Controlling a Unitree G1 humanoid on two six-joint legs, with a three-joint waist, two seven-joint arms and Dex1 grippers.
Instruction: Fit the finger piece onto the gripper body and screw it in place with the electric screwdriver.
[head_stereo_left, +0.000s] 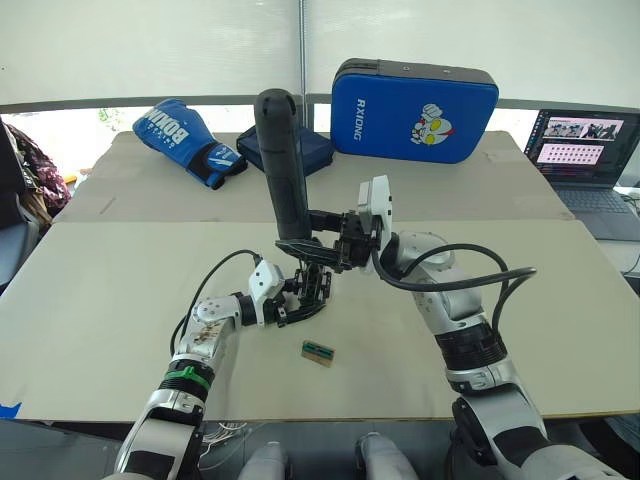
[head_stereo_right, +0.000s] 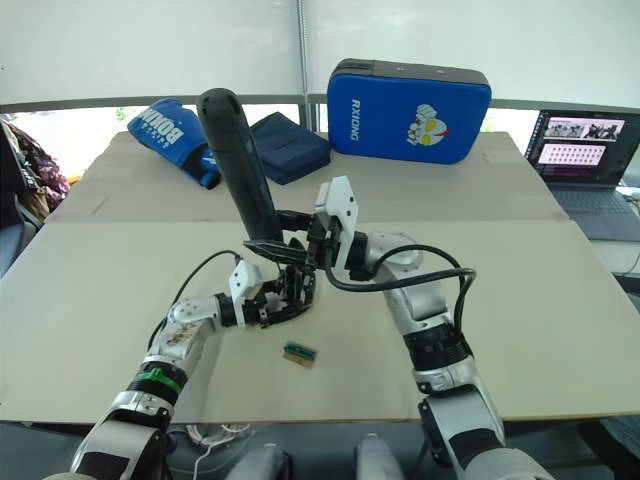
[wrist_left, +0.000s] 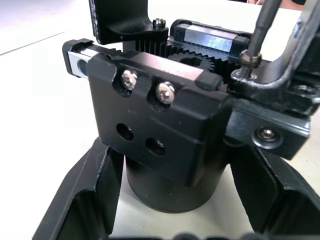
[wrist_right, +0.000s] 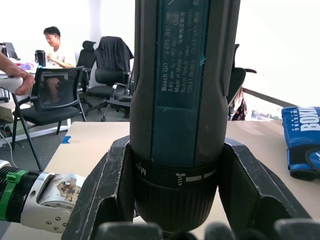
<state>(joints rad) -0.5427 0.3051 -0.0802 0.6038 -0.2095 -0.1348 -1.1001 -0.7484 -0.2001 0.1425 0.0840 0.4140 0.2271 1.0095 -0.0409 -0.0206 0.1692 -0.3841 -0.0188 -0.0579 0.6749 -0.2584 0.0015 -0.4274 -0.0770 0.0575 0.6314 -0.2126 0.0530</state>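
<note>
The right pincer (head_stereo_left: 305, 243) is clamped round the screwdriver (head_stereo_left: 284, 160), holding it upright, bit down on a screw atop the gripper body (head_stereo_left: 312, 282). The left pincer (head_stereo_left: 292, 303) grips that body's round base at mid-table (head_stereo_left: 120, 300), a small green block (head_stereo_left: 318, 352) nearby.

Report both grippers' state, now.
Left gripper: shut on the gripper body.
Right gripper: shut on the electric screwdriver.
</note>
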